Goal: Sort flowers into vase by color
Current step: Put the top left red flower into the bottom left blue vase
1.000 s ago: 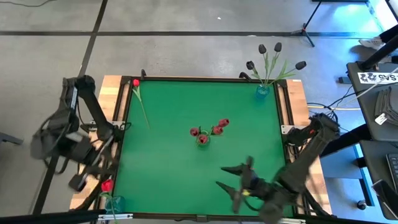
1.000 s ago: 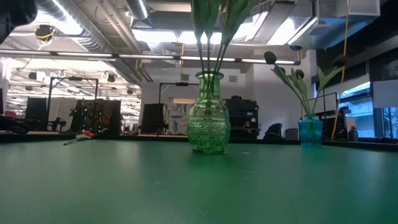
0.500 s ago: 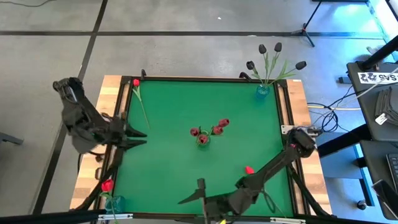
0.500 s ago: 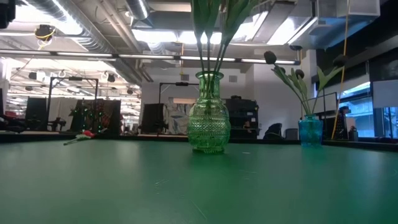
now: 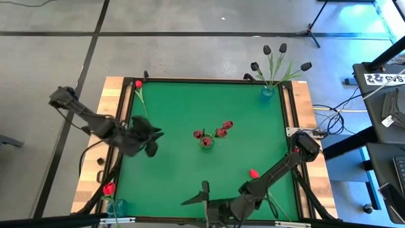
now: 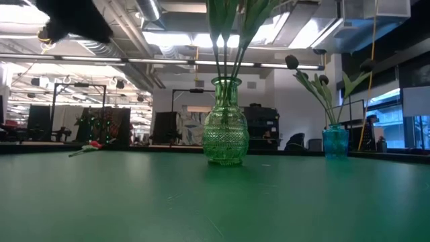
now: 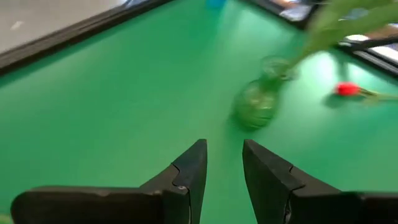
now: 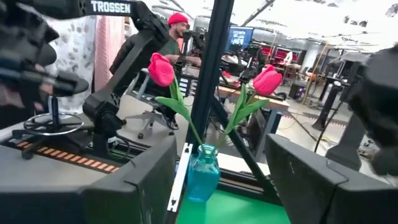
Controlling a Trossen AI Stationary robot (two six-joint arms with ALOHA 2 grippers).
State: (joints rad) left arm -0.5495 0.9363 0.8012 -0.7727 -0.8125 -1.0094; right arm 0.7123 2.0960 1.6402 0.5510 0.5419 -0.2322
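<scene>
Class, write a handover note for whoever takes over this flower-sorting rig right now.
Left gripper: open, empty, over the table's left side.
Right gripper: open, empty, at the near edge, facing the corner vase of bright red tulips.
Done: black tulips in the far-right vase, dull red ones in the centre vase.
Left: two loose red tulips on the table, one far left, one beside the right arm.

Probably a robotics lab: ceiling ducts [image 6: 134, 27], equipment racks [image 6: 101, 124], concrete floor [image 5: 190, 57].

Three vases [image 5: 206, 142]; four black tulips [image 5: 266, 49], four dull-red [image 5: 227, 125], four bright red [image 5: 138, 84]; two arms [image 5: 95, 121].
</scene>
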